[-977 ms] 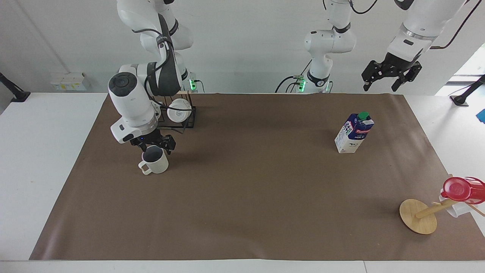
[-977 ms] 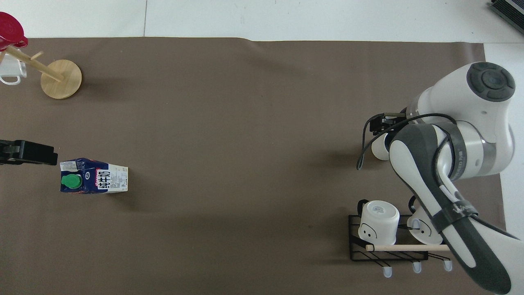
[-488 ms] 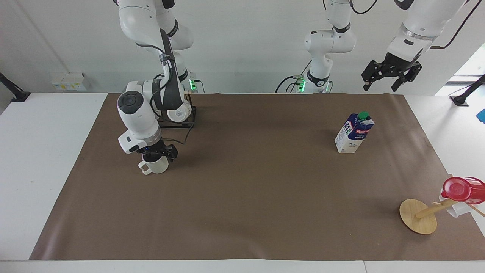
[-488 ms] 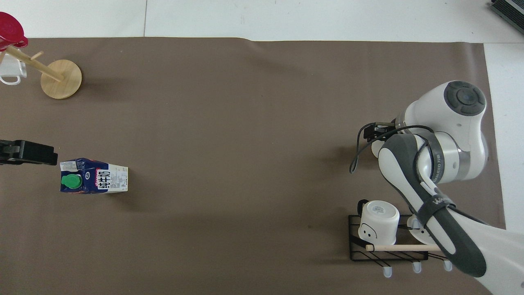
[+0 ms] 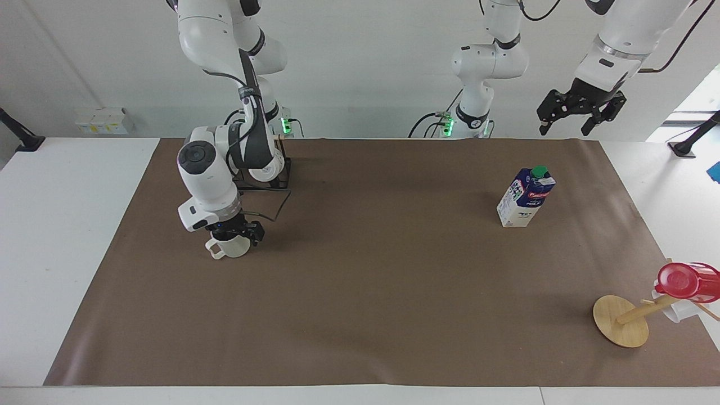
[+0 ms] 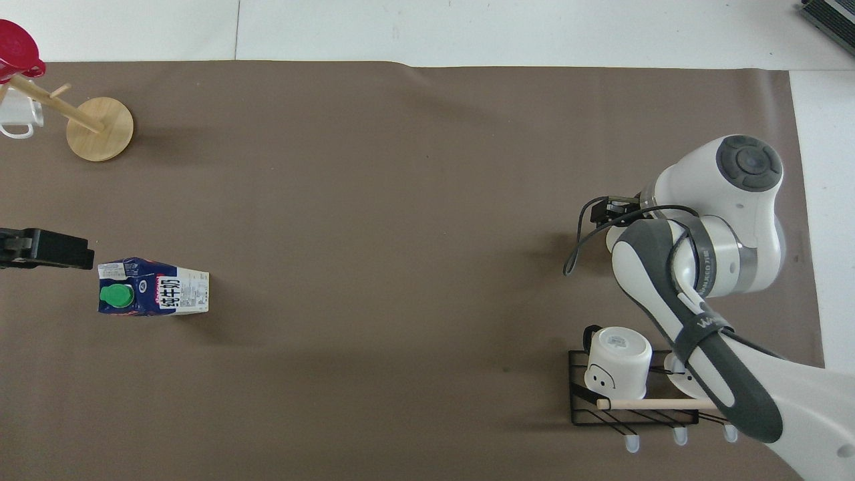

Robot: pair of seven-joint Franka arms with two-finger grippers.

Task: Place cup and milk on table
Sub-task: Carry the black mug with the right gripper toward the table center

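Observation:
The cream-white cup [image 5: 229,247] stands upright on the brown mat of the table [image 5: 360,326], toward the right arm's end, handle pointing away from the milk. My right gripper [image 5: 236,232] is down at the cup's rim, its black hand covering the cup's mouth. From overhead the right arm hides most of the cup, and only the gripper's black tip [image 6: 609,212] shows. The milk [image 5: 526,197] stands upright on the mat toward the left arm's end, green cap up [image 6: 153,297]. My left gripper [image 5: 579,115] [image 6: 47,248] waits open in the air, empty, beside the milk.
A black wire rack [image 6: 634,401] holding white mugs [image 6: 618,364] stands nearer to the robots than the cup. A wooden mug tree [image 5: 621,320] with a red cup [image 5: 683,281] and a white mug sits near the mat's corner at the left arm's end.
The right arm has lowered, bringing its gripper from just above the cup down onto its rim. Cup, milk and left arm have not moved.

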